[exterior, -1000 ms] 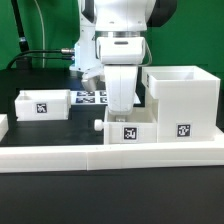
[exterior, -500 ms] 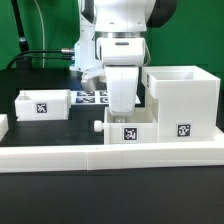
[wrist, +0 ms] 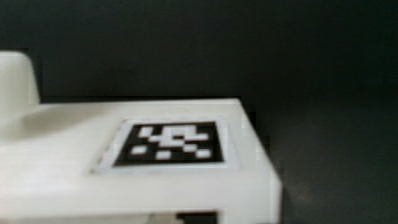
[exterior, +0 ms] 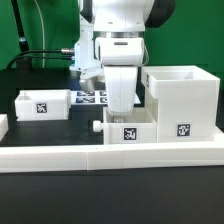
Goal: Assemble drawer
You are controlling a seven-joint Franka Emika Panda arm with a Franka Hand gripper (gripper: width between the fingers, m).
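In the exterior view a small white tray (exterior: 130, 131) with a tag and a side knob (exterior: 97, 127) stands just left of the tall open white housing (exterior: 182, 105). My gripper (exterior: 122, 106) reaches straight down into the tray, near its left wall; its fingertips are hidden behind the tray wall. A second tagged tray (exterior: 42, 104) sits apart at the exterior view's left. The wrist view is blurred and shows the tray's tagged face (wrist: 169, 142) at the lower left; no fingers show there, so I cannot tell whether the jaws are open or closed.
A long low white border wall (exterior: 100, 156) runs along the front of the table. The marker board (exterior: 92, 98) lies flat behind the trays. A black cable (exterior: 45, 55) runs at the back left. A blurred white part (wrist: 15, 85) shows beside the tray in the wrist view.
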